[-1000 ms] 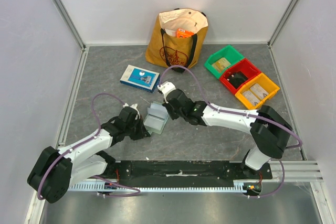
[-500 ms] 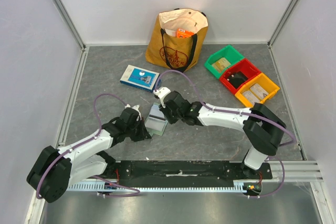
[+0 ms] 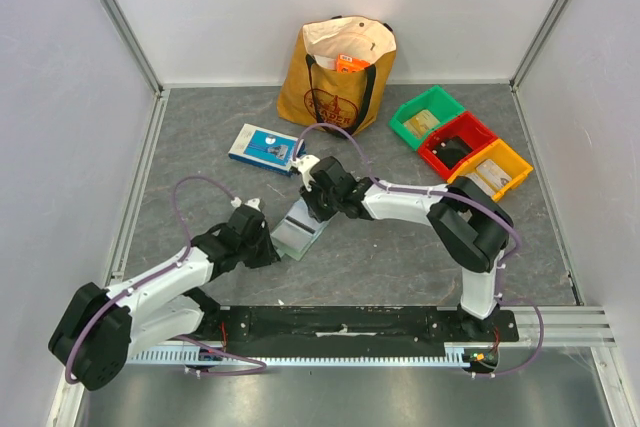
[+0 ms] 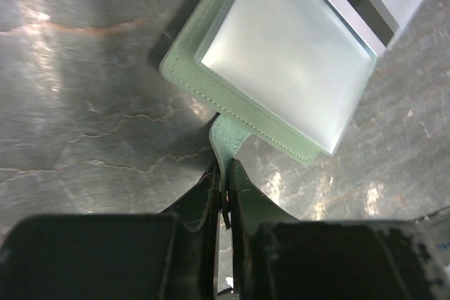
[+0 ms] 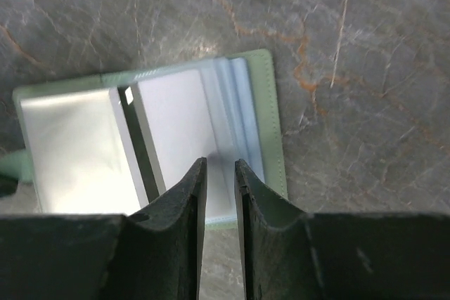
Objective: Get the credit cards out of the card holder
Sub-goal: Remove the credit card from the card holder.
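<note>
The pale green card holder [image 3: 296, 230] lies opened flat on the grey table between the two arms. In the left wrist view its clear pocket [image 4: 281, 61] faces up, and my left gripper [image 4: 225, 166] is shut on the small green tab at its near edge. A dark strip of a credit card [image 5: 144, 142] shows between the inner pockets of the card holder [image 5: 271, 103]. My right gripper [image 5: 220, 163] hovers over the right-hand pockets, jaws a little apart with nothing between them. Seen from above, the left gripper [image 3: 275, 247] and right gripper [image 3: 308, 205] flank the wallet.
A blue-and-white flat box [image 3: 266, 147] lies behind the wallet. A tan tote bag [image 3: 335, 72] stands at the back wall. Green [image 3: 427, 117], red [image 3: 458, 144] and yellow [image 3: 490, 172] bins sit at the back right.
The card holder went from half folded and raised to lying open flat. My right gripper opened, let go of its flap and moved lower. The left gripper kept its hold.
</note>
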You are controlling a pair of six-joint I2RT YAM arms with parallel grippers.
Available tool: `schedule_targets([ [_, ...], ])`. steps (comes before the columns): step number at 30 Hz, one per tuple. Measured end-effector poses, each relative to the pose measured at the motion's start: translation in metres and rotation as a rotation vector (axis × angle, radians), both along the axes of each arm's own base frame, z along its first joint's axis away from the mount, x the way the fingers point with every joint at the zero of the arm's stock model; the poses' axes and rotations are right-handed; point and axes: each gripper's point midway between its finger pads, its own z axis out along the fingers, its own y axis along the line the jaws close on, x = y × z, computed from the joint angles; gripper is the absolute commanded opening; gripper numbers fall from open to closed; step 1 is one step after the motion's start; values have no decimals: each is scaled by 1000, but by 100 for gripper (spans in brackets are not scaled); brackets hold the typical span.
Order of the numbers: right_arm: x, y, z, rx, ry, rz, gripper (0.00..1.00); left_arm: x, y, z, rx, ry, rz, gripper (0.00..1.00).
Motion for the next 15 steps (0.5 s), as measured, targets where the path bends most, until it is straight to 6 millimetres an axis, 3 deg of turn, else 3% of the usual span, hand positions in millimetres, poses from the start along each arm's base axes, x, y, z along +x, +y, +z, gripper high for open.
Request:
schedule_targets([
  [5, -16, -9, -10, 13, 56, -13, 28, 14, 17, 1, 97, -37, 76, 26],
  [8, -33, -21, -10, 22, 91, -46, 28, 23, 24, 7, 139, -64, 110, 46],
  [11, -48, -31, -9, 18, 115, -74, 27, 36, 26, 22, 162, -106, 135, 61],
  [15, -49, -32, 4, 39, 96, -100, 24, 56, 21, 56, 147, -186, 164, 62],
])
